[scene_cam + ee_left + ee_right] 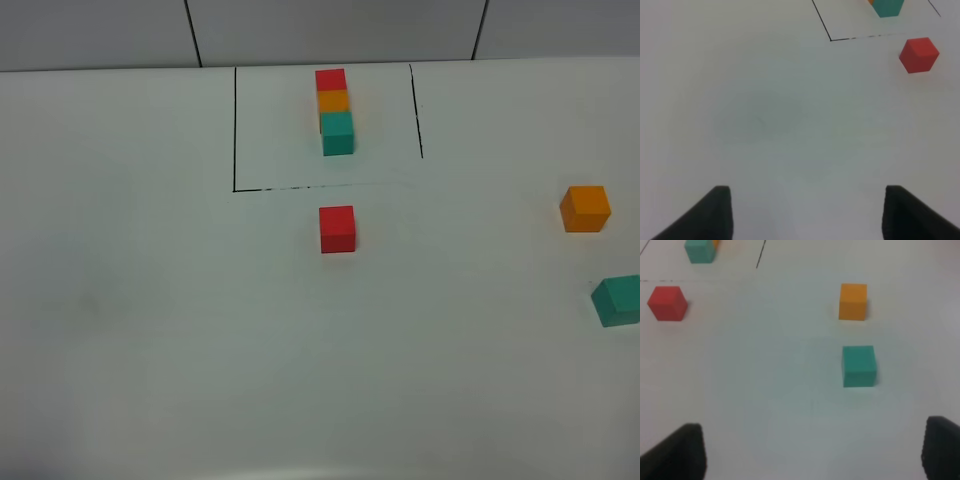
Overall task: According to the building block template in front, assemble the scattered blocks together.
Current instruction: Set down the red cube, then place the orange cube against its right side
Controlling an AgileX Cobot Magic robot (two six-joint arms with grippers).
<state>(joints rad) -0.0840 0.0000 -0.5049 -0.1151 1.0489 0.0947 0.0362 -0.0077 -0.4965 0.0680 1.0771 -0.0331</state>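
Observation:
The template (334, 108) is a joined row of red, orange and teal cubes inside a black-lined box at the back of the table. A loose red cube (337, 229) sits just in front of that box; it also shows in the left wrist view (919, 54) and the right wrist view (667, 303). A loose orange cube (585, 208) (853, 301) and a loose teal cube (618, 300) (859, 365) lie at the far right. My left gripper (807, 212) is part shut and empty over bare table. My right gripper (812, 452) is open and empty, short of the teal cube. Neither gripper shows in the high view.
The white table (160, 300) carries a black-lined box outline (235, 130) around the template. A tiled wall (330, 30) runs behind the table's far edge. The teal cube lies at the right edge of the high view.

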